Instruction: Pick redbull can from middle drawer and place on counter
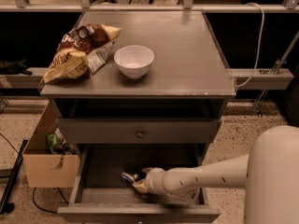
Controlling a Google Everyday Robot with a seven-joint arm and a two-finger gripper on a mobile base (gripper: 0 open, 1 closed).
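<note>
- The broad, flat grey counter carries a crinkled brown-and-yellow snack bag and a round white bowl on its left half. The right half is judged the likelier placement zone.
- The wide grey wooden middle drawer stands pulled out, which gives access from above.
- The white robot arm reaches in from the right.
- The gripper sits low in the tray at the can. It is half open and closing.
- The small blue-and-silver redbull can lies on the drawer floor, just left of the gripper.

Speckled floor — cardboard box
</note>
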